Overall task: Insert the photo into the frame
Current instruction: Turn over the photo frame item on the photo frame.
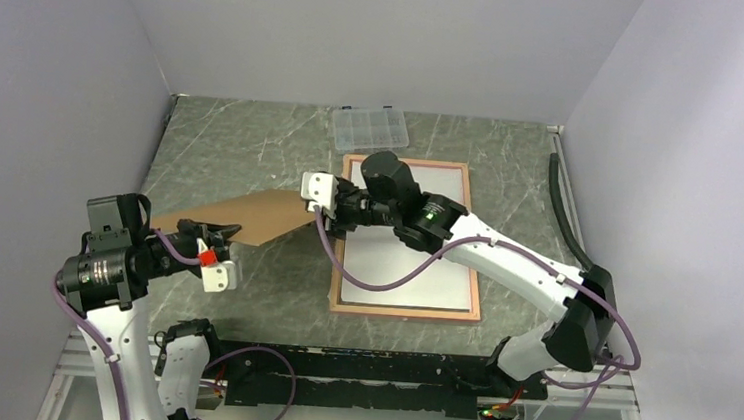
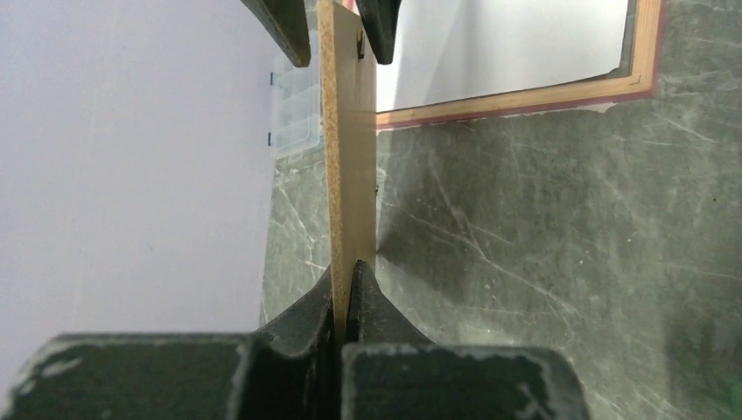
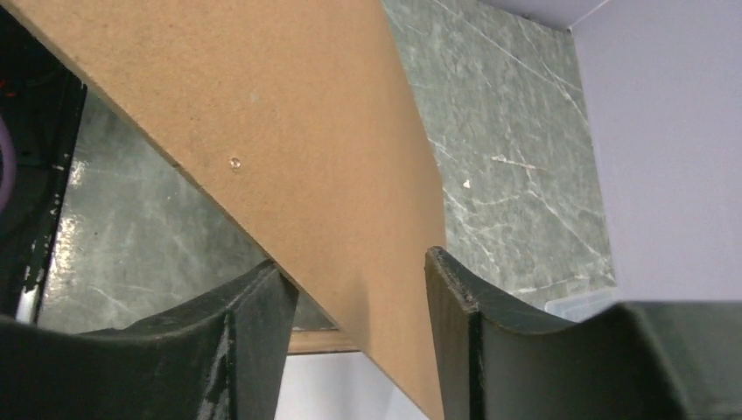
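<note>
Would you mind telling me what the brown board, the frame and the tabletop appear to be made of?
Brown board: likely matte fibreboard, speckled grainy edge. Frame: probably wood, tan inner edges, pink trim. Tabletop: glossy green marble look, white veins; possibly laminate.

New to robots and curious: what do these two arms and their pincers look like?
The left arm and right arm have white tubular segments, bulky black joints and loose purple cables. Each ends in two black wedge-shaped fingers beside a small white block. A red tab marks the left wrist; a green light glows on the right.
</note>
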Robot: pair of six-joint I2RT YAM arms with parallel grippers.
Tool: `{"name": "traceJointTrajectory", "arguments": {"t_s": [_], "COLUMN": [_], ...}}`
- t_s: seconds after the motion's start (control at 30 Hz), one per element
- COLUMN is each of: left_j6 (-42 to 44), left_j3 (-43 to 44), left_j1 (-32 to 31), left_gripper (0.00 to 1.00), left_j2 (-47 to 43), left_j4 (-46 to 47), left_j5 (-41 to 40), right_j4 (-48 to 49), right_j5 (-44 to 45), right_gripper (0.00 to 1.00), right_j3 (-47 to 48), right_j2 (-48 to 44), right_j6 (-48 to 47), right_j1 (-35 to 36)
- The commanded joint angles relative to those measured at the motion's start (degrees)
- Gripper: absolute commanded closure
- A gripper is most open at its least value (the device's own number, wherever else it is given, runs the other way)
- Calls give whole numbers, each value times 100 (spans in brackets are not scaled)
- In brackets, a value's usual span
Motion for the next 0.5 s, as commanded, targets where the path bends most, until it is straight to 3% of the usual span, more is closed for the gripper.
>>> {"name": "traceJointTrajectory", "arguments": {"t_s": [0.0,0.33,0.43,0.47], "left_j6": [572,276,-168,-288], "left_j3": [285,157,114,92], "left_j1": [-11,-8,-9,-12], "left_gripper": [97,97,92,85], "left_j2": [8,-73,-98,-111], "left_j4": [199,517,938,1064], "left_j5": [598,615,635,647], "right_j4": [555,998,1145,1218], "right_j5": [180,697,789,791], "right_gripper": [48,84,98,100], "right_j3": [57,-118,-154,-175], "right_j2": [187,189,165,140], "right_j6": [-69,-38,97,134], "right_j1": [73,259,278,274]}}
